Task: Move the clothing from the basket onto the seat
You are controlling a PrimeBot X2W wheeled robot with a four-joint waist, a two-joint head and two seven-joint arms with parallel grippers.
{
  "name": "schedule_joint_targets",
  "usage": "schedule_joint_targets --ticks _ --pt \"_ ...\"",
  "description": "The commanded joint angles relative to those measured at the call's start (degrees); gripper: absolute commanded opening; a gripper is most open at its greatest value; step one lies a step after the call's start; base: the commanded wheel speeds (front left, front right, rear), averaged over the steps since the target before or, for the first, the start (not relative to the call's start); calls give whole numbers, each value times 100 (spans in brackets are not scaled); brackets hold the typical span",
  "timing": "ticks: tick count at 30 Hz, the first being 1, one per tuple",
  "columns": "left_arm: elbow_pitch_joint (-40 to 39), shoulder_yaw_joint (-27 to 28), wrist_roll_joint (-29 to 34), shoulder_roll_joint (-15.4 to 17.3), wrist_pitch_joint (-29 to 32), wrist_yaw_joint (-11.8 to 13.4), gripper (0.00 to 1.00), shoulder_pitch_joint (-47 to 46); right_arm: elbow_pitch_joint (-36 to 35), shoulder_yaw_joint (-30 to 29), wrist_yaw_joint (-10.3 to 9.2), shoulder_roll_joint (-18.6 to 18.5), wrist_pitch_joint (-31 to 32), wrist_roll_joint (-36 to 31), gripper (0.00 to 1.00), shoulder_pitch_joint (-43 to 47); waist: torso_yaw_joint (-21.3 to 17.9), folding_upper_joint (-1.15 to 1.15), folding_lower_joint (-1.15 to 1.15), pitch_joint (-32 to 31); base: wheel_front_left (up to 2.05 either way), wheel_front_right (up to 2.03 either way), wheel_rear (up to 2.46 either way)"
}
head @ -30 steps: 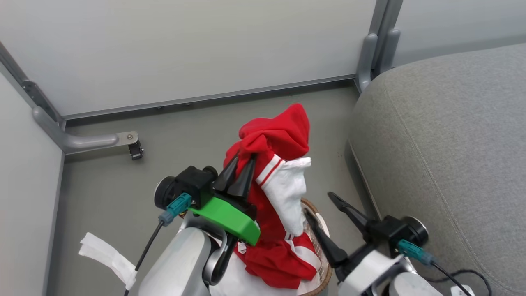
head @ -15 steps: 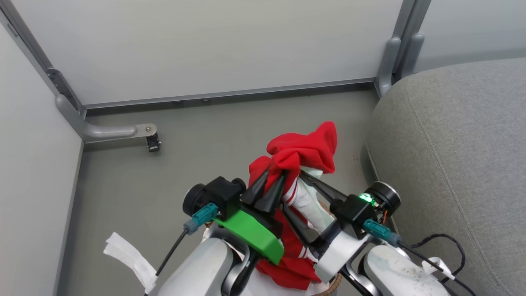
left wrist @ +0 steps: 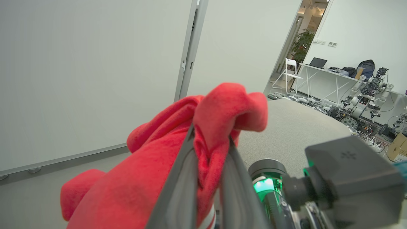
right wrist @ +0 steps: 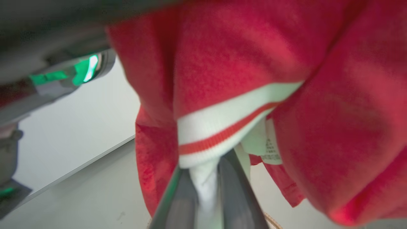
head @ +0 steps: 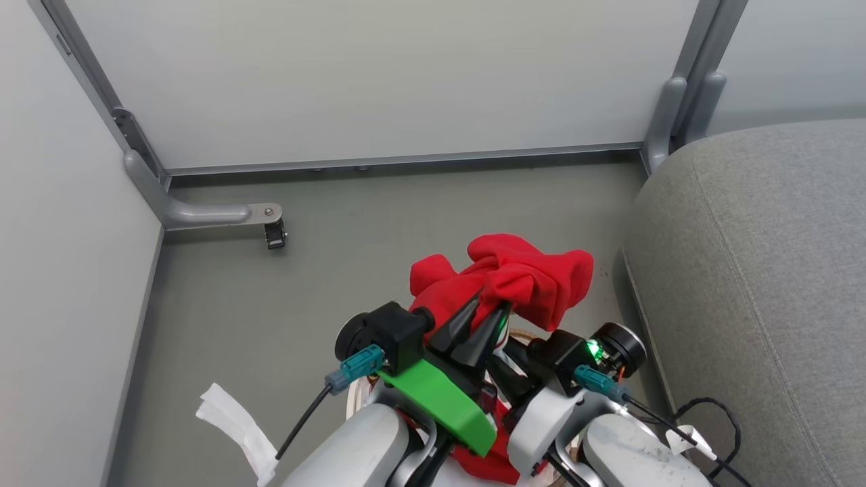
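The red clothing (head: 521, 274) hangs bunched above the basket (head: 522, 333), of which only slivers of brown rim show. My left gripper (head: 488, 312) is shut on the top fold of the clothing (left wrist: 222, 108), holding it up. Just to its right and lower, my right gripper (right wrist: 206, 168) is shut on the white part of the same garment, under the white band with a red stripe (right wrist: 222, 130). In the head view its fingertips are hidden behind the cloth and the left gripper. The grey seat (head: 764, 270) lies at the right.
White partition panels (head: 379, 74) close off the back and left, with a grey foot bracket and caster (head: 274, 233) on the floor. A strip of white paper (head: 233, 426) lies at lower left. Cables (head: 703, 412) trail by the seat's edge.
The camera has shifted. My right gripper came in from the lower right, reached under the hanging clothing and closed on its white part. The left gripper kept its hold.
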Motion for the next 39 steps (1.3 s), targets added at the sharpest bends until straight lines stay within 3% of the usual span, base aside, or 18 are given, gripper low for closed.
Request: schedule_joint_targets --ticks 1,3,5,16,27,32,39 --pt "14 26 4 4 -7 21 0 -26 24 -31 0 2 -10 49 0 59 -19 0 0 0 0 0 0" --pt "55 82 127 4 -7 81 0 -33 21 -58 -1 0 -10 76 0 107 -77 0 0 8 0 0 0" --pt "167 81 358 5 -5 147 100 -50 -22 -81 -1 -29 -10 93 0 135 -195 0 0 35 0 0 0" --pt "288 379 887 8 -6 115 100 36 -356 -452 -1 -281 -11 220 0 301 -1427 0 0 322 0 0 0" --pt "350 588 935 14 -6 44 100 35 -423 -697 -3 -579 -11 304 0 406 -2778 0 0 516 0 0 0" --pt "386 543 922 16 -6 30 100 -41 -433 -726 -3 -875 -11 292 0 62 -3002 0 0 602 0 0 0" --pt "531 394 944 17 -6 23 100 -238 -370 -1021 -3 -1485 -11 147 0 -1049 -2898 0 0 960 0 0 0"
